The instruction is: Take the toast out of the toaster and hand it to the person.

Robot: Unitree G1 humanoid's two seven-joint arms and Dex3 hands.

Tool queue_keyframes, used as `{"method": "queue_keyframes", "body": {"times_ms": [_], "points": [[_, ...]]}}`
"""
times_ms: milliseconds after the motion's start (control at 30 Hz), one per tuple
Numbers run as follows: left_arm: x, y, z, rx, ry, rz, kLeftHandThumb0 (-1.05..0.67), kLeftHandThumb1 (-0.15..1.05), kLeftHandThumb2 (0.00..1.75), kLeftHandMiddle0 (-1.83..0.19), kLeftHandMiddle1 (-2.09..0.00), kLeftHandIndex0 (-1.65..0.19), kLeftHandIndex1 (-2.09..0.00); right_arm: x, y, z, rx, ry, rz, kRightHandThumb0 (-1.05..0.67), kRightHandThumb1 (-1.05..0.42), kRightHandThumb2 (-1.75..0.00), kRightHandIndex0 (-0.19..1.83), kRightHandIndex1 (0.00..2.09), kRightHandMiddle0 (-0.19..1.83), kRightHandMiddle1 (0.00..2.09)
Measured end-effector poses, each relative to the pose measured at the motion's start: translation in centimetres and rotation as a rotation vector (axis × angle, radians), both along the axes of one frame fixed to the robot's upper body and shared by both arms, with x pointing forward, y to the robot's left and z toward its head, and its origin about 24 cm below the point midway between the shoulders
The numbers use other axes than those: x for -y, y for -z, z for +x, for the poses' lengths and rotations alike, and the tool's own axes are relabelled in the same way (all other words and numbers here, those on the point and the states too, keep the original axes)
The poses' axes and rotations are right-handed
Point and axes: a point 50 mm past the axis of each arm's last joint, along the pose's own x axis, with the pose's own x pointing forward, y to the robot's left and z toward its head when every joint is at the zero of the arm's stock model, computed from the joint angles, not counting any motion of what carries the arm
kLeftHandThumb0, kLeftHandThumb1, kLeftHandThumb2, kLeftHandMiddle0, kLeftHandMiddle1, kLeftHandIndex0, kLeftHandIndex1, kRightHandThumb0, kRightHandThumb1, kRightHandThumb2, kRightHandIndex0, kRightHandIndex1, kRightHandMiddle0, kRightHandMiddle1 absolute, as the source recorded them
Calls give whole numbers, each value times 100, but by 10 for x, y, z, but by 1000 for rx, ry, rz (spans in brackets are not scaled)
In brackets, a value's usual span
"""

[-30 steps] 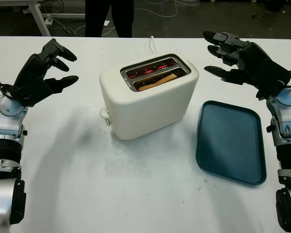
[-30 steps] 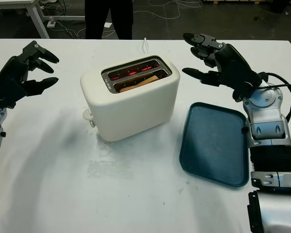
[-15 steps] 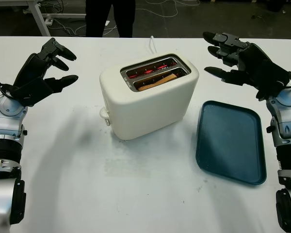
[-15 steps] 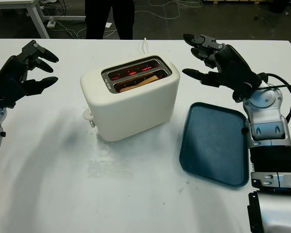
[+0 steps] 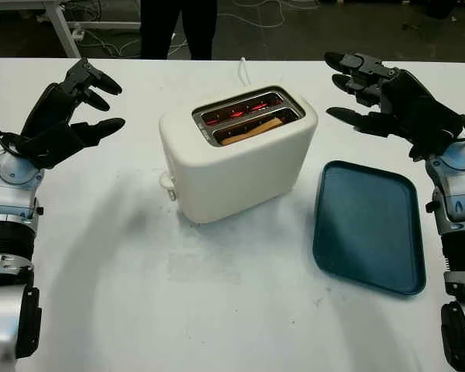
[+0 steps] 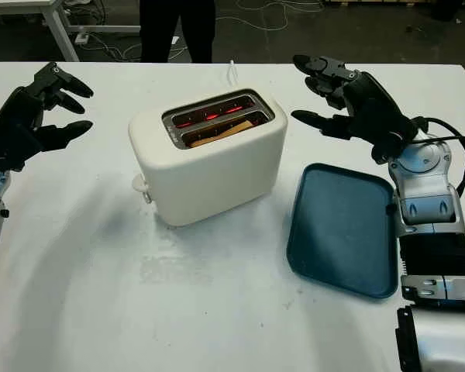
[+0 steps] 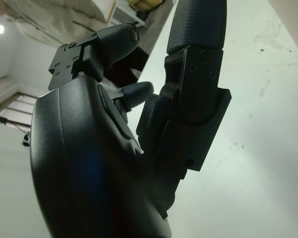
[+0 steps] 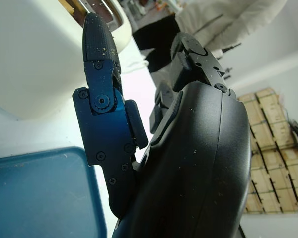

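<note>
We are at the start: the toast (image 5: 252,129) sits in the nearer slot of the cream toaster (image 5: 236,151), whose elements glow red. Our right robot hand (image 5: 372,97) hovers open right of the toaster, our left robot hand (image 5: 66,116) open, well to its left. Next, we judge, the right must pinch the toast's exposed edge and lift straight up toward the person (image 5: 178,27) beyond the toaster.

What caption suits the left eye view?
Open robot hands, left hand and right hand, flank cream toaster holding toast.
</note>
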Motion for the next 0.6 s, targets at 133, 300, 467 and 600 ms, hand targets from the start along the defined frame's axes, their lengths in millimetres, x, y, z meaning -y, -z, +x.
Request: {"method": "queue_keyframes", "body": {"times_ms": [133, 300, 467, 600], "points": [[0, 0, 0, 0, 0, 0, -105, 92, 34, 0, -163, 0, -150, 0, 0, 0, 0, 0, 1, -70, -92, -22, 23, 0, 25, 0], [0, 0, 0, 0, 0, 0, -105, 92, 33, 0, -163, 0, -150, 0, 0, 0, 0, 0, 0, -69, -92, -21, 23, 0, 25, 0], [0, 1, 0, -4, 1, 0, -105, 92, 33, 0, -161, 0, -149, 0, 0, 0, 0, 0, 0, -69, -92, -21, 23, 0, 25, 0], [-1, 1, 0, -7, -1, -1, -105, 92, 34, 0, -162, 0, -149, 0, 0, 0, 0, 0, 1, -68, -92, -21, 22, 0, 25, 0]]}}
